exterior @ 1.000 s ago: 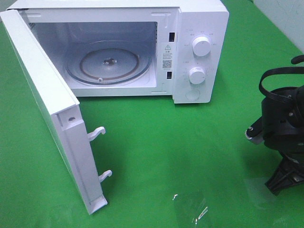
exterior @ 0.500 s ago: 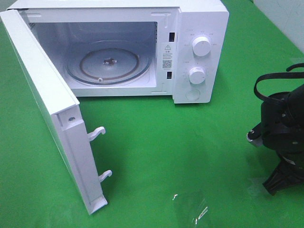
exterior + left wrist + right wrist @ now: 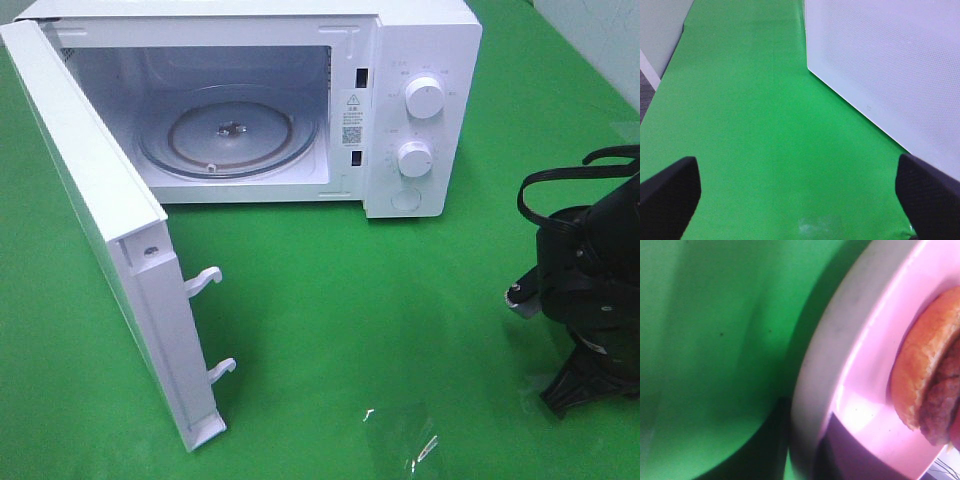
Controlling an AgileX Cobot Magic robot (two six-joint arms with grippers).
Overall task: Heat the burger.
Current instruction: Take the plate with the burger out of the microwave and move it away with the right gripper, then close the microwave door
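The burger (image 3: 932, 380), with a golden-brown bun and dark patty, lies on a pink plate (image 3: 865, 365), seen only in the right wrist view and very close. A dark finger (image 3: 840, 455) lies across the plate's rim, and the plate casts a shadow on the green cloth below it. My right gripper (image 3: 585, 385) is at the right edge of the exterior view, where the plate and burger are hidden. My left gripper (image 3: 800, 200) is open and empty, high over the cloth beside the microwave door (image 3: 880, 65).
The white microwave (image 3: 420, 110) stands at the back with its door (image 3: 120, 240) swung open toward the front left. Its glass turntable (image 3: 228, 132) is bare. A scrap of clear film (image 3: 400, 435) lies on the green cloth at the front.
My right arm has moved left and slightly toward the front in the exterior view. The microwave and its door have not moved.
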